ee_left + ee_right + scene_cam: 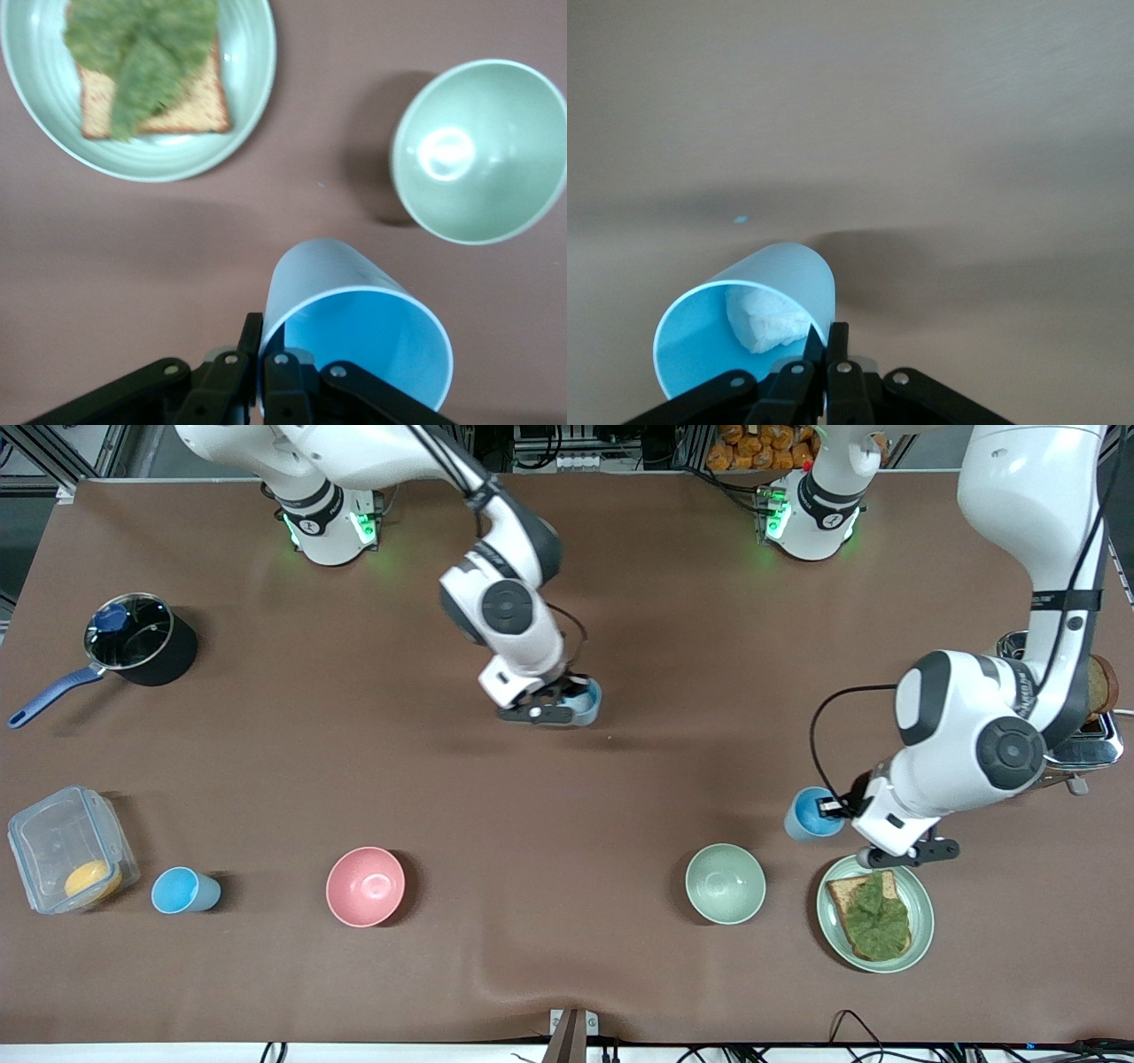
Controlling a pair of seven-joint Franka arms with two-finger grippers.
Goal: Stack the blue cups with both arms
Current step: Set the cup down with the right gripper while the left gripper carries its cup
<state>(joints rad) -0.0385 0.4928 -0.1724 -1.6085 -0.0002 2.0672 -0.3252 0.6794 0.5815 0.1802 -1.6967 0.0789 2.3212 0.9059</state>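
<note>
My right gripper point(567, 701) is over the middle of the table, shut on the rim of a light-blue cup point(587, 698). In the right wrist view the fingers point(837, 341) pinch the cup's wall point(784, 274), and a white crumpled lump lies inside the cup. My left gripper point(834, 809) is shut on the rim of a second blue cup point(810, 813), beside the toast plate. In the left wrist view the fingers point(254, 336) clamp the empty cup's point(354, 341) rim. A third blue cup point(182, 890) stands beside the plastic box, at the right arm's end.
A pink bowl point(365, 886) and a pale green bowl point(725, 883) stand near the front camera. A green plate point(921, 926) holds toast with greens. A black pot point(137, 642), a clear plastic box point(62, 859) and a toaster point(1085, 735) sit at the table's ends.
</note>
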